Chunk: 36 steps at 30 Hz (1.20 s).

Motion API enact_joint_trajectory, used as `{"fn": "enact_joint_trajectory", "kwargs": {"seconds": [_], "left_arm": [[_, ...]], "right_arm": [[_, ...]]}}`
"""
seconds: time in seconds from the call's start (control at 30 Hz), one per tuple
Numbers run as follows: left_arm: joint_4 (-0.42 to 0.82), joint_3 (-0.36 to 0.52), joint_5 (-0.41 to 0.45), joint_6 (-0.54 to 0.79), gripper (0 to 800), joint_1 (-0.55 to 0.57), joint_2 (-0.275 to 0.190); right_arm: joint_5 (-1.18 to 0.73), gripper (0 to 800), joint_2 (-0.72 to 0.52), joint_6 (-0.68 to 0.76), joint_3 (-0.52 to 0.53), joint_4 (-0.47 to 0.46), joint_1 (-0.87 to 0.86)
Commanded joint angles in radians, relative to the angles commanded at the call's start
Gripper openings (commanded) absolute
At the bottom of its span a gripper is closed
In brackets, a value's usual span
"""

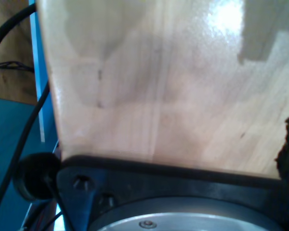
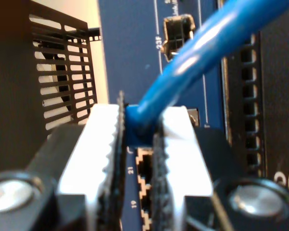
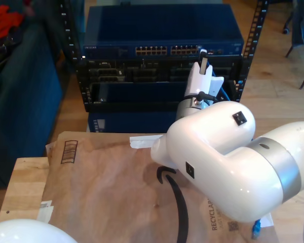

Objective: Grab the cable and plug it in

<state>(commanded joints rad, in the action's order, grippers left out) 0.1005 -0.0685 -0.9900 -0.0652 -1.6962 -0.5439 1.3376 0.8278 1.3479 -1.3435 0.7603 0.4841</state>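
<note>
Hidden or unclear: the fingers of my first gripper are not seen in the first wrist view, so their state cannot be told. In that view only a glossy wooden surface (image 1: pixel 183 82), a dark mount edge and black leads at the side are made out, all soft with blur. In the exterior view, the jaws of my second gripper (image 3: pixel 203 56) are largely masked by the white arm (image 3: pixel 218 152) and its wrist, and the cable there is reduced to a sliver of blue beside the wrist.

The cable (image 2: pixel 202 53): thin, bright blue, glossy, seen in the second wrist view running away from the jaws at a slant. Its end is pinched between the two serrated pads (image 2: pixel 103 144), which are closed on it; the plug itself is hard to tell apart from the sheath.

Just beyond the jaws a blue switch face (image 2: pixel 135 48) with numbered ports is seen, and a black perforated panel (image 2: pixel 62 72) to one side.

Pose: the second arm is reached across a brown paper sheet (image 3: pixel 106 192) on the table toward the rack (image 3: pixel 162 76), gripper raised at the port row of the blue switch.
</note>
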Motion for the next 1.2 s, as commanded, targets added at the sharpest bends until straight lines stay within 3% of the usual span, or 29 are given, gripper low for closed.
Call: {"fn": "enact_joint_trajectory", "kwargs": {"seconds": [1.2], "left_arm": [[0.000,0.000,0.000,0.000,800,0.000,0.000]], "right_arm": [[0.000,0,0.005,0.005,-0.011,-0.006,0.012]]}}
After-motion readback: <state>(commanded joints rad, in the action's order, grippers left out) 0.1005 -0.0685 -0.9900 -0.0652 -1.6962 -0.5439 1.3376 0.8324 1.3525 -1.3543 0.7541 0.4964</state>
